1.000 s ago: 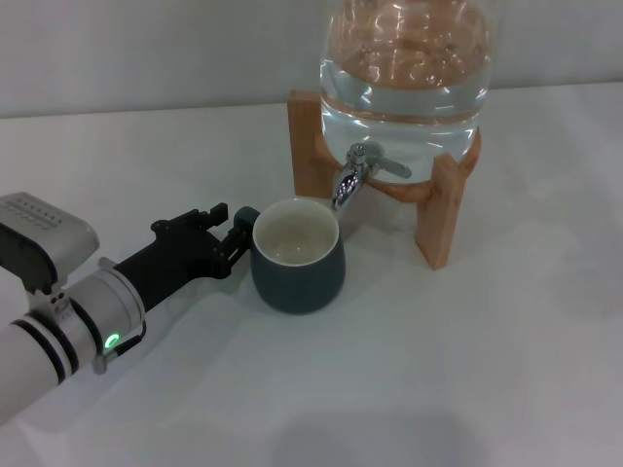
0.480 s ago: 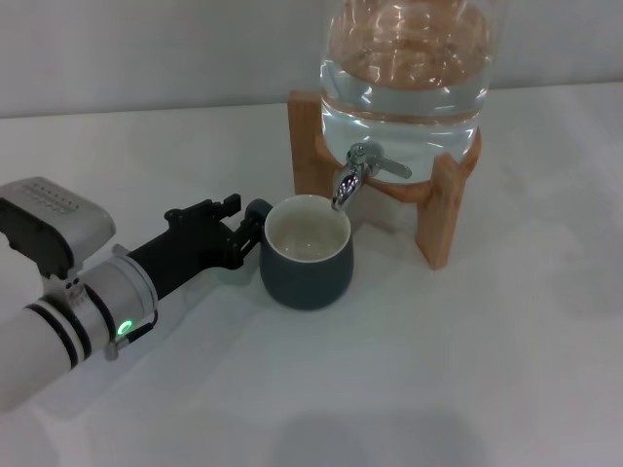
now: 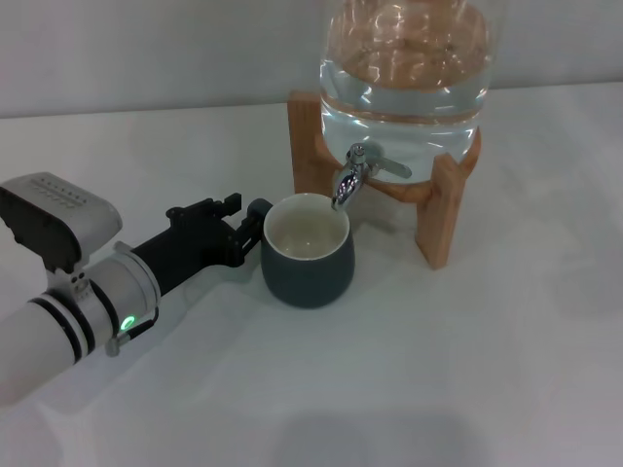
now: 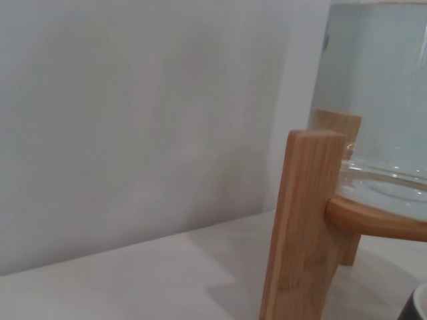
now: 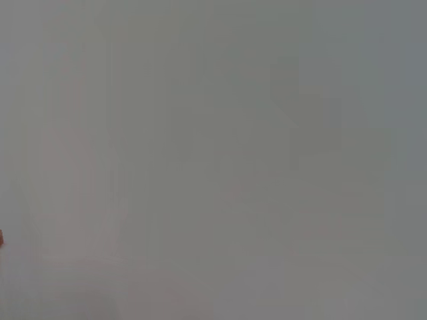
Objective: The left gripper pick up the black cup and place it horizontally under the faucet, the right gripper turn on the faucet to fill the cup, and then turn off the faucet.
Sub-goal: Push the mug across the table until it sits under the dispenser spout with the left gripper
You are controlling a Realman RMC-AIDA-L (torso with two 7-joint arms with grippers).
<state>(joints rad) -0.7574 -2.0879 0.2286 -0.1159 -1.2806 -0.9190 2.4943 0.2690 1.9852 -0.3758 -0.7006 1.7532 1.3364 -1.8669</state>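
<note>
Cup: the black cup [image 3: 307,252] stands upright on the white counter [image 3: 438,370], mouth up, cream inside showing and dry-looking. It sits at about 7 o'clock from the faucet [image 3: 350,175], its far rim just beneath the spout tip.

Left tool: the left tool [image 3: 245,232] is at the cup's 9 o'clock side, pinching the small handle there. The handle itself is mostly hidden behind the black fingers, so how firm the pinch is cannot be judged.

Right tool: not seen in the head view; its wrist camera shows only blank grey, so its state cannot be told.

Faucet: chrome spout angled down, thin lever pointing toward 3 o'clock, mounted on the water jar [image 3: 404,68] in the wooden stand [image 3: 440,209].

Risk, alignment: the spout seems to hang over the cup's far edge, not its middle. If water is started now, the stream may strike the rim and splash onto the counter.

Risk, release: a tool drawn away at an angle could drag the handle and twist or tip the cup.

Risk, collision: nudging the cup further toward 1 o'clock could knock its rim against the spout or the stand's leg.

Risk, overflow: the cup is squat, and a late shut-off would flood it.
</note>
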